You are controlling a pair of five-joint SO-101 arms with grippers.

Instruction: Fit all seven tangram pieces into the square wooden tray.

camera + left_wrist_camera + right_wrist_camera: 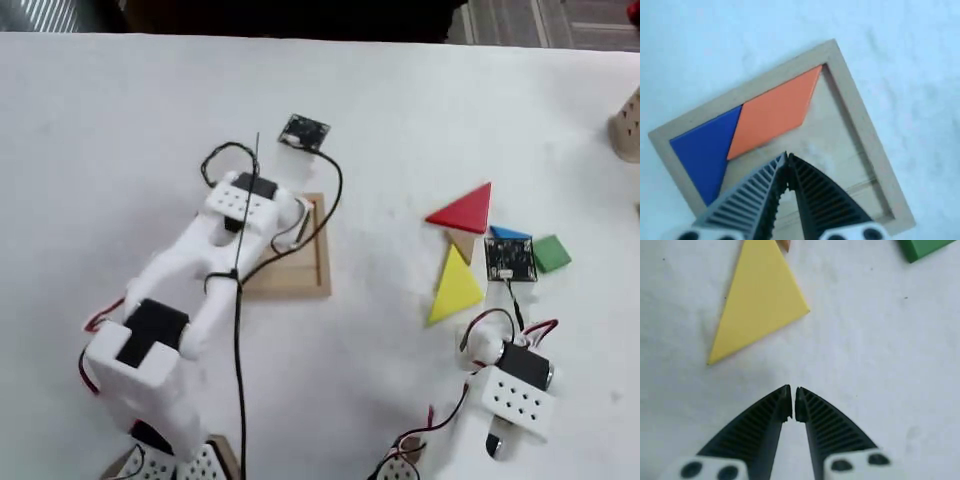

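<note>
Left pincer [788, 160]: mine is closed on nothing, its tips meeting over the bare floor of the square wooden tray [860, 125]; I judge it hangs there because that open wood is where the next piece must land
Right pincer [793, 402]: closed and empty too, low over the white counter [400, 100], with the loose pieces ahead of its tips, so it is the one placed to fetch
Tray: pale wood with a raised rim and a flat floor, directly under my left tips
Blue triangle [705, 150]: flat in the tray beyond my left tips, tucked into a corner against the rim
Orange parallelogram [772, 112]: flat beside the blue one, touching it edge to edge, its long side along the far rim; both are packed to that wall, I think to keep the rest of the floor free
Yellow triangle [757, 300]: large, thin, flat on the counter just ahead of my right tips, nearest for picking
Green square [925, 247]: farther out and off to one side
Red triangle [465, 210]: large, beyond the yellow one
Brownish small triangle [462, 243]: between red and yellow
Small blue piece [508, 233]: near the green square, partly hidden
Progress: two pieces seated, five out on the counter, by my count
</note>
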